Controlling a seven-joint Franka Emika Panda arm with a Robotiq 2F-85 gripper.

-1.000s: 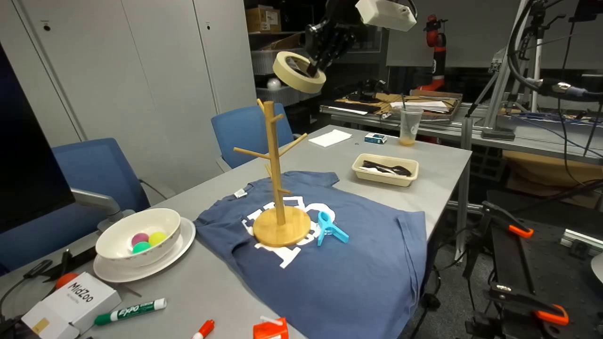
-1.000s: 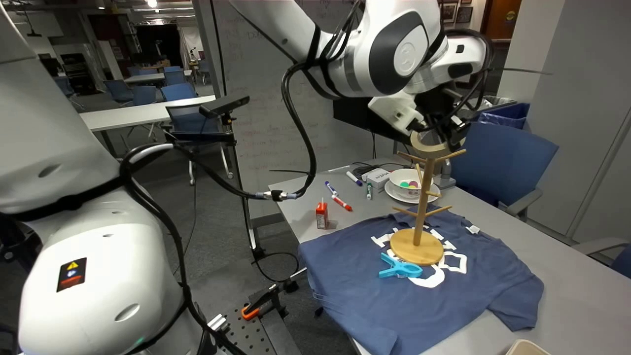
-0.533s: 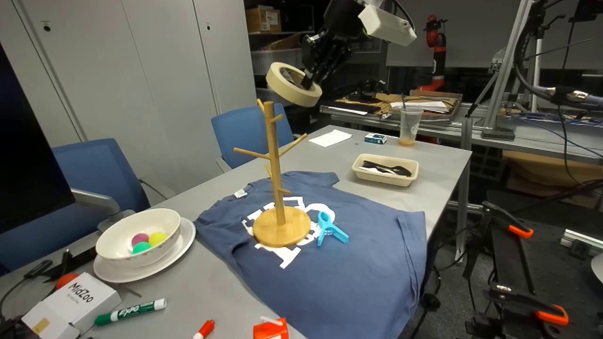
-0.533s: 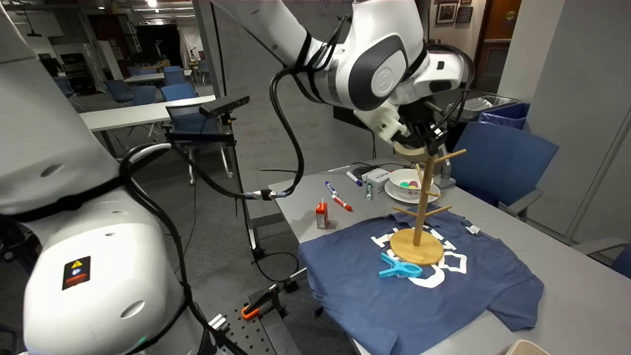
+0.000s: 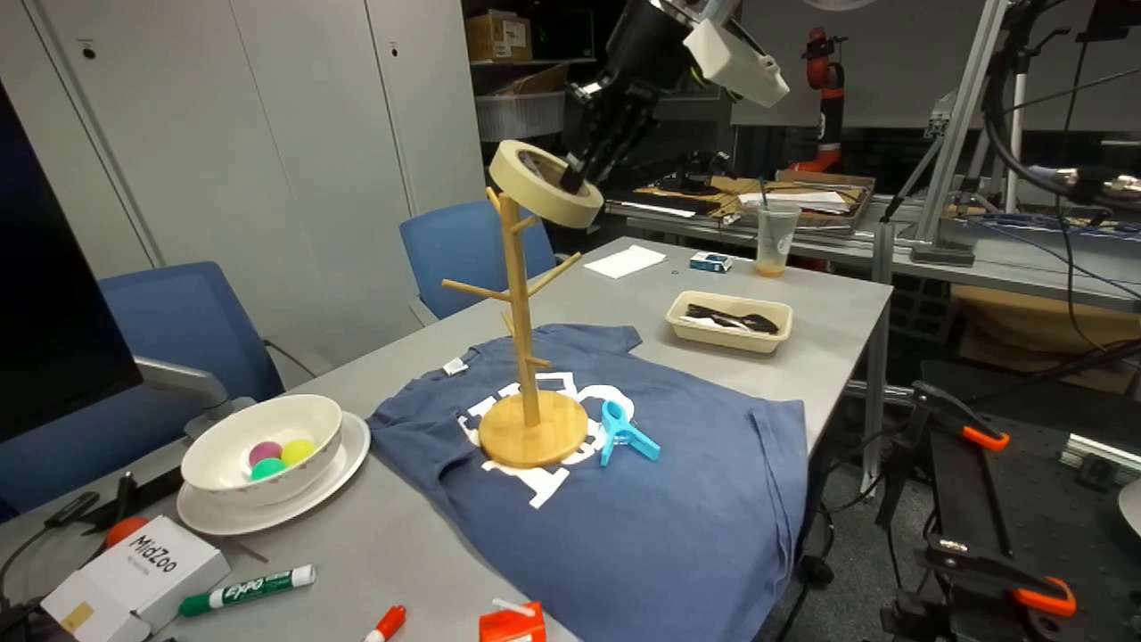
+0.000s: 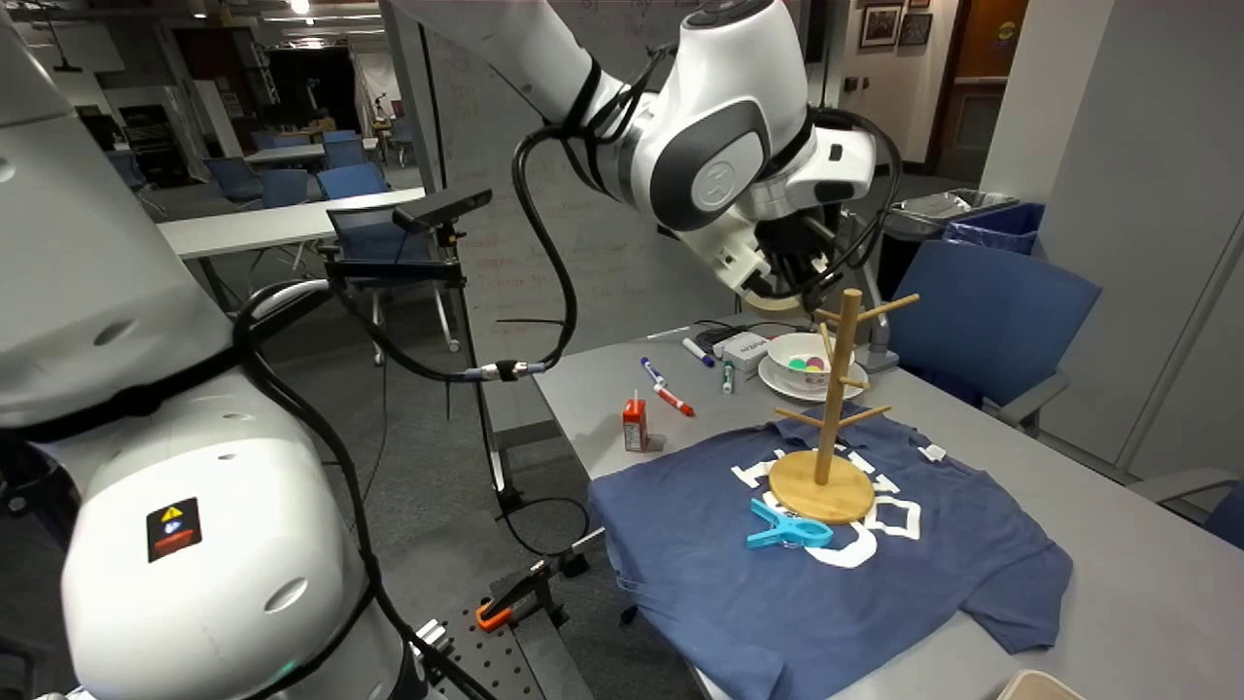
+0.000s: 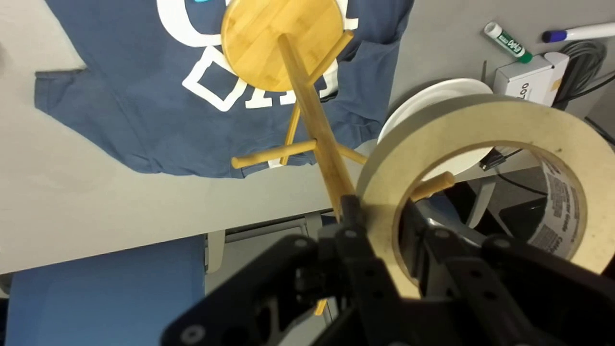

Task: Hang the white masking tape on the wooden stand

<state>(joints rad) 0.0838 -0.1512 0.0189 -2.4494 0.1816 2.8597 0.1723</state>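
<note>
Holding white masking tape (image 5: pixel 542 194) by ring wall, pinched between jaws. Likely light, stiff, tough; best gripped there, leaving centre free for wooden stand (image 5: pixel 521 321).

The stand (image 5: pixel 522 334) is honey-coloured wood with a striped grain across its base (image 7: pixel 259 43); near its top, the gripper (image 7: pixel 383 214) is black and the tape (image 5: pixel 535 192) cream. Under the stand, the shirt (image 5: pixel 660 481) is dusty blue with white lettering (image 7: pixel 178 26). Beside the stand's base, the clip (image 5: pixel 624 434) is turquoise.
</note>
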